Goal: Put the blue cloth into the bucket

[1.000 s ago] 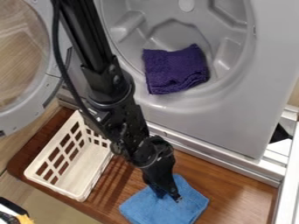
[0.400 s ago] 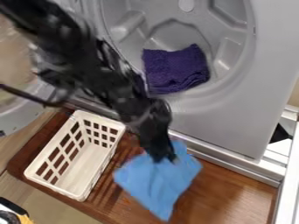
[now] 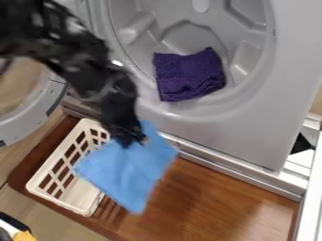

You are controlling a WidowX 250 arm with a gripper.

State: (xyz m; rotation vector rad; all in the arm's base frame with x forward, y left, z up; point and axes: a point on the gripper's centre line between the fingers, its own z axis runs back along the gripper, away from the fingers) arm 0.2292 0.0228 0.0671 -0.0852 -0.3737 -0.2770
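Blue cloth (image 3: 129,169) went left and up the view since the last frame, off its spot over the middle of the wood, and my hand (image 3: 136,142) went with it; arm swung left too. Bucket (image 3: 76,193) and purple cloth (image 3: 189,77) stayed put. My hand was closed on the blue cloth, pinching it near its top edge, and the rest hung down below, spread out fairly wide.

Key relation: the bucket lay to the left and lower left of my hand, long axis running from upper right to lower left in view. The cloth's left corner overlapped the bucket's right side in view, but most of it was still out to the right, over the counter (image 3: 201,202). Couldn't tell how high it hung or whether it touched the rim.

My read: carry step, well past the pick, drop not done. Next move called for more travel left and down along the bucket's length, then letting go. Risk: loose lower corner draping outside the right wall if I released too soon.
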